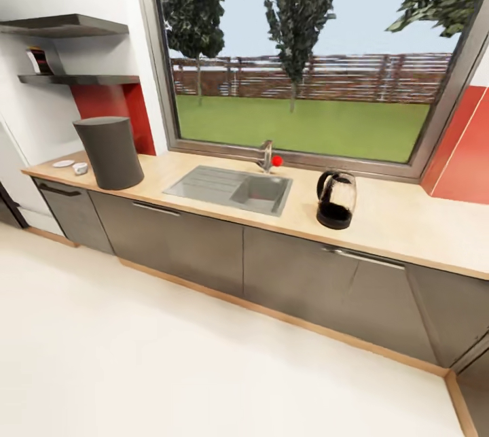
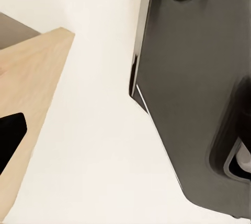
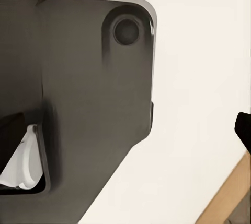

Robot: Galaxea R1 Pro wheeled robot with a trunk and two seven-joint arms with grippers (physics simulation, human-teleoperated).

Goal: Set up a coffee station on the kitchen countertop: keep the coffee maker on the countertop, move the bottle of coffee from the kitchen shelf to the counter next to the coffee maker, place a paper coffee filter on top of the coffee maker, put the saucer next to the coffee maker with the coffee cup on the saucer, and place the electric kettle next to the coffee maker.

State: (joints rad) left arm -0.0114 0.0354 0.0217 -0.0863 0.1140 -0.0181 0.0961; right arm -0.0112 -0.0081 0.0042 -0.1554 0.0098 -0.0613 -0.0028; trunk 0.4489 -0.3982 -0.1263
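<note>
Evidently we're on approach: the kettle (image 1: 335, 199) sits on the countertop (image 1: 380, 216) across the sink (image 1: 234, 187) from the coffee maker (image 1: 110, 151), cup (image 1: 81, 168) and saucer (image 1: 63, 164) beside it. Our grippers are both open and empty. Next, drive closer.

window (image 1: 305, 49): large, upper centre and right of the frame; trees, a brown fence and a lawn beyond it
sink (image 1: 231, 189): grey, centre of the frame, draining board on its left half, basin on the right
tap (image 1: 267, 155): just above the basin, a red dot beside it
shelves (image 1: 64, 26): two dark ones, upper left, one above the other
red panels (image 1: 112, 107): on the wall, one upper left below the shelves, one at the right edge
cabinets (image 1: 204, 240): glossy grey, long handles, running across the middle
floor (image 1: 170, 362): pale cream, lower half of the frame
</note>
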